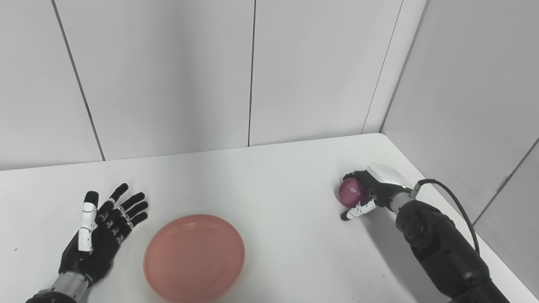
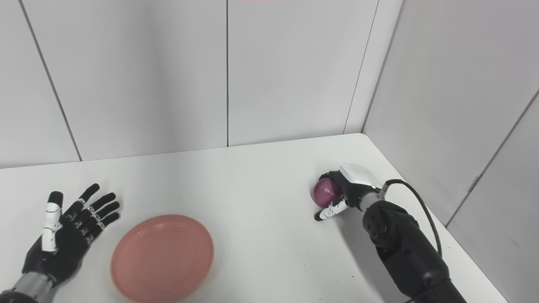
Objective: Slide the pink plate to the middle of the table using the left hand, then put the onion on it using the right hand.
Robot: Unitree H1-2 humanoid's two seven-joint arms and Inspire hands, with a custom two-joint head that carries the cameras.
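Observation:
The pink plate (image 1: 194,256) lies flat on the white table (image 1: 273,181), near the front and left of centre. My left hand (image 1: 101,233) rests palm-up just left of the plate, open, with its fingers spread and nothing in it. Far to the right, the purple onion (image 1: 353,191) sits on the table. My right hand (image 1: 372,189) is wrapped around the onion from the right, its fingers curled over the top and its thumb under the front. The onion's right side is hidden by the hand.
Grey wall panels (image 1: 252,71) close off the table at the back and on the right. The table's right edge (image 1: 484,240) runs close beside my right forearm. A black cable (image 1: 454,202) loops off the right wrist.

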